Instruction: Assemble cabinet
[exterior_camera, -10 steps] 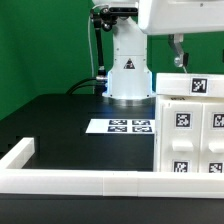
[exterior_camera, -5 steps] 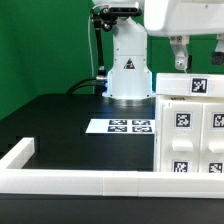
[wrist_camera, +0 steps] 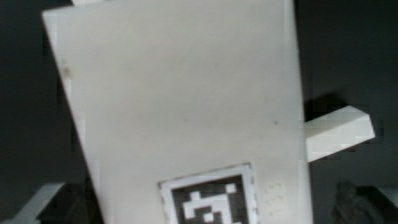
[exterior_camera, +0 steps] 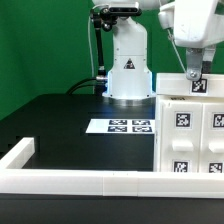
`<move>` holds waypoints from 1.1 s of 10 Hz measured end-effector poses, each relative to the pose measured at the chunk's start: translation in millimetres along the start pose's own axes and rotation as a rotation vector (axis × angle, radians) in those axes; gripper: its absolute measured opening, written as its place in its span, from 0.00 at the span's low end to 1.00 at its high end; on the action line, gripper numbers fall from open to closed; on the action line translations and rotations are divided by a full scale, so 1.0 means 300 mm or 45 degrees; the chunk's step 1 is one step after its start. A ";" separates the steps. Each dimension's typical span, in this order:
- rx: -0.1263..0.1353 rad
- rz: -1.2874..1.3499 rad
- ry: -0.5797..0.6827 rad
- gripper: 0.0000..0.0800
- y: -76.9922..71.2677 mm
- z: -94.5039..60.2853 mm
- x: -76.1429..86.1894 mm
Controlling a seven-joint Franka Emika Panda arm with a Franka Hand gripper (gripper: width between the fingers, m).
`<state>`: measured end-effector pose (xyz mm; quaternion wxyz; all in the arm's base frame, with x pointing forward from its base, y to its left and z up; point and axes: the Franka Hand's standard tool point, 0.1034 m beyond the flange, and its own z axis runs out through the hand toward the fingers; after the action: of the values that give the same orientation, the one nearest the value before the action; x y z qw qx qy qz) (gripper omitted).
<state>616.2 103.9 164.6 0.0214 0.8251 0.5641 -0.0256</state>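
Hanging at the exterior view's upper right, wrist tilted: gripper [exterior_camera: 193, 72], fingers down at top edge of cabinet [exterior_camera: 192, 130]; spread open. One cabinet block at exterior view's right, white, smooth plastic, boxy, five square black-and-white tags showing. One marker board [exterior_camera: 119, 126], flat, white, four tags, on black table [exterior_camera: 70, 125]. One white border rail [exterior_camera: 100, 181] along front.
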 end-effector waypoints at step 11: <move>0.060 0.727 0.021 0.69 -0.006 0.019 -0.026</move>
<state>611.6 97.0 159.3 0.0040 0.9510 0.3081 -0.0251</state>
